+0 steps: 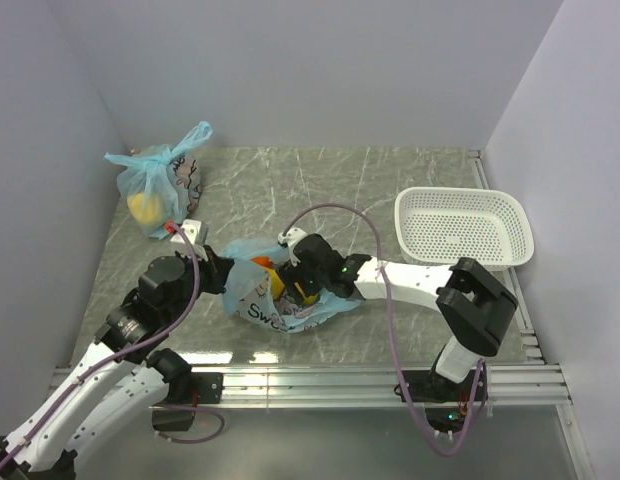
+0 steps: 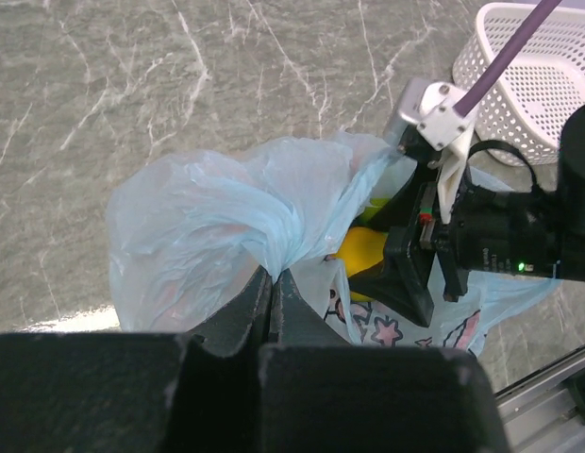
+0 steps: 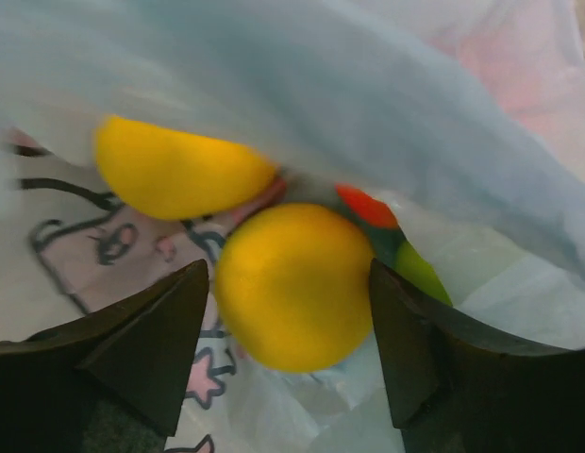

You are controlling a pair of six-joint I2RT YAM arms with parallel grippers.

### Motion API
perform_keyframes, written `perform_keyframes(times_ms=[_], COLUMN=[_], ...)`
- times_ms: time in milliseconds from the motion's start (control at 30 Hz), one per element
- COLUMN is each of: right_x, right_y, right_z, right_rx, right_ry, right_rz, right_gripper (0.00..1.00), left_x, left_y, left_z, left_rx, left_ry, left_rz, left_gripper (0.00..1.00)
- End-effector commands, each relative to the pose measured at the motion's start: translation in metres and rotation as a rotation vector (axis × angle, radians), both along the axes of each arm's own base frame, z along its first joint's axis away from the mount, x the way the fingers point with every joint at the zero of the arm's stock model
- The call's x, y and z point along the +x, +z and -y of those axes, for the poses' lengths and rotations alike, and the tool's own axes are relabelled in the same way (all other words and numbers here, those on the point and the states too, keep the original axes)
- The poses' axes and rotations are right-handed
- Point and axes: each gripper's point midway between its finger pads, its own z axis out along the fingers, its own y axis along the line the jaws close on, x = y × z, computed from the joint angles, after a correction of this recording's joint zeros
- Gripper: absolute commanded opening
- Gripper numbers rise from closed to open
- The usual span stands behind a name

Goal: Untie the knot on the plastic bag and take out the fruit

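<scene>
right wrist: yellow fruit [image 3: 292, 288] between spread fingers [image 3: 151, 351]

The grey-green marbled surface [image 1: 320, 190] carries the plastic bag [image 1: 252, 300] near its front middle, a second knotted blue bag [image 1: 155, 185] far left, and a white basket [image 1: 460, 228] at right.

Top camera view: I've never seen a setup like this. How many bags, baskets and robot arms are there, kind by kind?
Thin light-blue plastic bags: 2, the printed bag between the arms and the tied bag with a yellow lump at far left
White perforated plastic basket: 1
White-and-black robot arms: 2, left arm and right arm
Total: 5
</scene>
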Motion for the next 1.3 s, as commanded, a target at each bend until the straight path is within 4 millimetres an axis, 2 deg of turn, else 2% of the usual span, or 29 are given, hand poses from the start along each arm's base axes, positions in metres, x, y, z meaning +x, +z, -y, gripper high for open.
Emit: perform_keyframes(times_ms=[0, 67, 233, 267, 433, 500, 600, 667, 800, 900, 933, 967, 1000, 1033, 1067, 1133, 1167, 1233, 1267], right_x=[-0.002, -0.001, 0.003, 0.004, -0.005, -0.013, -0.023, -0.026, -0.031, -0.026, -0.026, -0.026, -0.026, -0.028, -0.029, -0.029, -0.03, -0.03, -0.031], right_y=[-0.021, -0.034, -0.043, -0.05, -0.058, -0.055, -0.047, -0.034, -0.028, -0.036, -0.037, -0.039, -0.038, -0.033, -0.028, -0.014, 0.003, 0.024, 0.047], right_z=[0.005, 0.009, -0.004, -0.004, -0.003, -0.002, 0.0, 0.001, 0.01, 0.016, 0.015, 0.014, 0.012, 0.009, 0.007, 0.002, -0.001, -0.003, -0.005], right_rx=[-0.041, -0.075, -0.069, -0.092, -0.138, -0.138, -0.135, -0.119, -0.146, -0.178, -0.18, -0.184, -0.178, -0.157, -0.142, -0.097, -0.052, 0.001, 0.055], right_ry=[-0.048, -0.052, -0.019, -0.021, 0.012, 0.038, 0.082, 0.104, 0.151, 0.126, 0.126, 0.127, 0.131, 0.143, 0.148, 0.153, 0.161, 0.163, 0.166], right_rz=[-0.005, -0.006, 0.014, 0.012, 0.001, -0.015, -0.015, 0.004, 0.018, 0.029, 0.031, 0.029, 0.027, 0.023, 0.027, 0.042, 0.066, 0.098, 0.133], right_gripper=[0.77, 0.77, 0.79, 0.79, 0.79, 0.85, 0.88, 0.89, 0.89, 0.79, 0.72, 0.54, 0.44, 0.28, 0.2, 0.1, 0.07, 0.06, 0.05], left_x=[0.002, 0.003, 0.005, 0.005, 0.006, 0.007, 0.008, 0.008, 0.009, 0.009, 0.01, 0.01, 0.01, 0.01, 0.01, 0.01, 0.011, 0.011, 0.012], left_y=[0.005, 0.005, 0.005, 0.004, 0.002, 0.001, -0.001, -0.001, -0.002, -0.002, -0.001, -0.002, -0.002, -0.002, -0.002, -0.002, -0.003, -0.003, -0.003], left_z=[0.004, 0.004, 0.001, 0.001, 0.001, 0.001, 0.0, 0.001, 0.0, 0.0, 0.0, 0.0, -0.001, -0.001, -0.001, -0.001, -0.001, -0.003, -0.003], left_rx=[-0.011, -0.011, -0.013, -0.011, -0.005, -0.002, 0.004, 0.002, 0.004, 0.005, 0.005, 0.005, 0.006, 0.005, 0.005, 0.004, 0.006, 0.007, 0.008], left_ry=[-0.02, -0.022, -0.01, -0.008, -0.007, -0.006, -0.006, -0.008, -0.005, -0.006, -0.006, -0.004, -0.003, -0.002, -0.002, 0.001, 0.004, 0.012, 0.017], left_rz=[0.017, 0.016, 0.018, 0.016, 0.008, 0.008, 0.002, -0.001, -0.002, -0.001, 0.0, -0.001, -0.002, -0.003, -0.003, -0.003, -0.004, -0.007, -0.008], left_gripper=[0.01, 0.01, 0.01, 0.01, 0.01, 0.01, 0.0, 0.0, 0.0, 0.01, 0.01, 0.01, 0.01, 0.01, 0.01, 0.01, 0.01, 0.01, 0.01])
